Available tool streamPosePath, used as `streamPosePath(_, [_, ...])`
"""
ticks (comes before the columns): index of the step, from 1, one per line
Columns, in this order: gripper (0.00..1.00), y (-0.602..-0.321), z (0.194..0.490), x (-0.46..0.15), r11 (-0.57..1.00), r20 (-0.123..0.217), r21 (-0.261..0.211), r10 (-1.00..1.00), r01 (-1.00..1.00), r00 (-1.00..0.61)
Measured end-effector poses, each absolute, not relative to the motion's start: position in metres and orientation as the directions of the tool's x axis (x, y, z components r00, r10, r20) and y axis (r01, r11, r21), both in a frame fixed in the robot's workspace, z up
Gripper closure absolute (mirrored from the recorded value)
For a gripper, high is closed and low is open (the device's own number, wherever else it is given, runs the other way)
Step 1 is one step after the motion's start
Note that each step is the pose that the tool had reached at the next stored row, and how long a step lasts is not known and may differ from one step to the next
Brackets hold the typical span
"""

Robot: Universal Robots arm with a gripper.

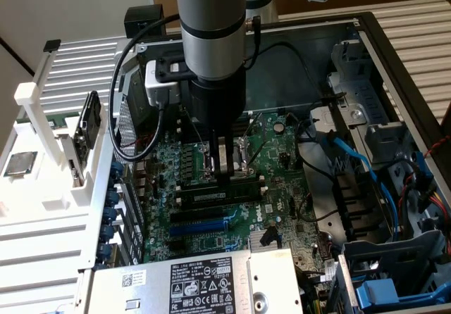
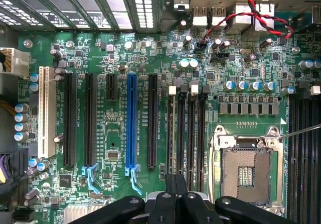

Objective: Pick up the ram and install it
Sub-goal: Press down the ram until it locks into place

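End effector (image 1: 227, 160) closed, fingertips low over the motherboard (image 1: 282, 208), pressing onto the ram (image 1: 218, 194), a dark stick lying along the memory slots (image 2: 186, 128) just below the CPU socket (image 2: 246, 171) in the exterior view. Judged: fingers kept shut to act as a blunt pusher, seating the stick rather than gripping it; whether anything is pinched between them, cannot tell. Arm stands vertical so force goes straight down. PC case (image 1: 394, 60) lies open on its side for access. Spare CPU chip (image 1: 20, 163) sits in a white fixture at the exterior view's left.
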State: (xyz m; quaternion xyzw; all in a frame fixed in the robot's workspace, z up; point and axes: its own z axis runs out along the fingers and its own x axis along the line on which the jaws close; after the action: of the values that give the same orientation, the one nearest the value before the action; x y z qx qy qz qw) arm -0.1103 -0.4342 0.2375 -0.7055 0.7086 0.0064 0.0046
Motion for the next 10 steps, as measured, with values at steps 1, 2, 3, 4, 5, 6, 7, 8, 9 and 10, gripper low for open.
streamPosePath(1, [0.9,-0.434,0.2375,-0.1103,0.004,-0.015,0.003,-1.0,-1.0,-0.004])
streamPosePath(2, [0.9,-0.434,0.2375,-0.1103,0.004,-0.015,0.003,-1.0,-1.0,-0.004])
streamPosePath(3, [0.9,-0.434,0.2375,-0.1104,0.004,-0.015,0.003,-1.0,-1.0,-0.004])
streamPosePath(4, [0.9,-0.434,0.2374,-0.1104,0.004,-0.015,0.003,-1.0,-1.0,-0.004])
streamPosePath(5, [0.9,-0.434,0.2373,-0.1103,0.004,-0.015,0.003,-1.0,-1.0,-0.004])
streamPosePath(6, [0.9,-0.434,0.237,-0.1103,0.004,-0.015,0.003,-1.0,-1.0,-0.004])
streamPosePath(7, [0.9,-0.4339,0.2366,-0.1103,0.004,-0.015,0.003,-1.0,-1.0,-0.004])
streamPosePath(8, [0.9,-0.4338,0.2361,-0.1103,0.004,-0.016,0.003,-1.0,-1.0,-0.004])
streamPosePath(9, [0.9,-0.4336,0.2357,-0.1103,0.004,-0.015,0.003,-1.0,-1.0,-0.004])
streamPosePath(10, [0.9,-0.4334,0.2354,-0.1103,0.004,-0.015,0.003,-1.0,-1.0,-0.004])
